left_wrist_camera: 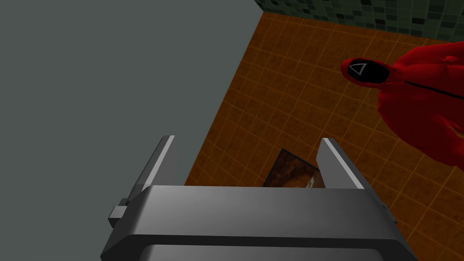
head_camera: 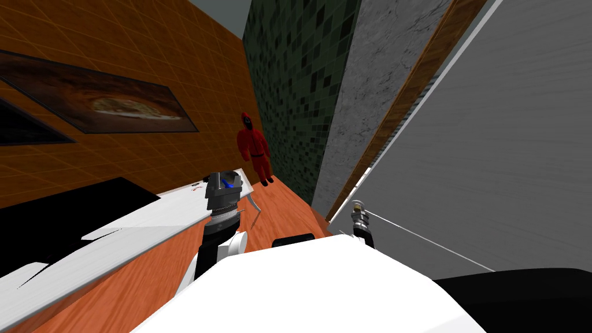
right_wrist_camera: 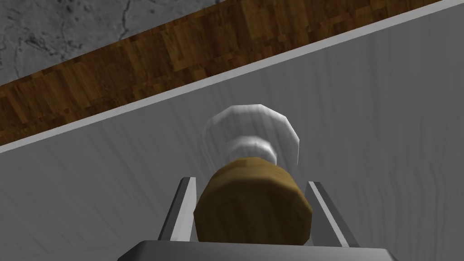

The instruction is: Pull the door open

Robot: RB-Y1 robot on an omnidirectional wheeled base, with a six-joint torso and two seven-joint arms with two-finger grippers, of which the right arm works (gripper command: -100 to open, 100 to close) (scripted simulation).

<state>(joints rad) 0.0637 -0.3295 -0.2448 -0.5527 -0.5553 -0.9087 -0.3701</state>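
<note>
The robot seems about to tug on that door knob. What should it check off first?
1. Knob sits between the right gripper's fingers: ok.
2. Grip closed on the knob's sides: ok, both fingers press it.
3. Door unlatched and free to swing: cannot tell.
4. Left gripper away from the door: ok, open and holding nothing.
5. Red-suited figure out of the door's path: ok, it stands farther off by the green tiled wall.
</note>
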